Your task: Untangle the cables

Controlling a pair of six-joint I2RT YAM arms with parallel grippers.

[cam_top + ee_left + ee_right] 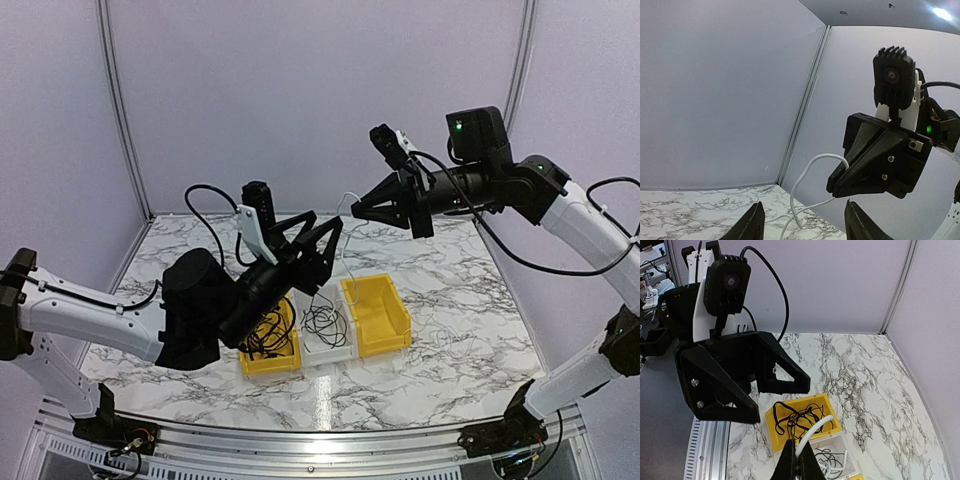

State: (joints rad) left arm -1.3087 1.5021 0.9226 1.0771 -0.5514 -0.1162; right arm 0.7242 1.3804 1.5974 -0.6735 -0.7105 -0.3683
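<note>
My right gripper [356,210] hangs high over the table, shut on a pale white cable [816,427]. That cable loops out of its tips [836,186] and droops toward the bins [801,186]. My left gripper [325,226] is open just left of the right one, its fingers [753,226] spread below and to either side of the white cable without touching it. Below, a tangle of thin black cables [801,421] lies in the left yellow bin [256,362]. The white middle bin [330,354] holds a coil of black cable [324,324] and the white cable's lower end [832,466].
An empty yellow bin [378,316] stands right of the white one, the three side by side mid-table. Marble tabletop [470,330] lies around them. Grey walls close the back and sides. An aluminium rail [300,440] runs along the near edge.
</note>
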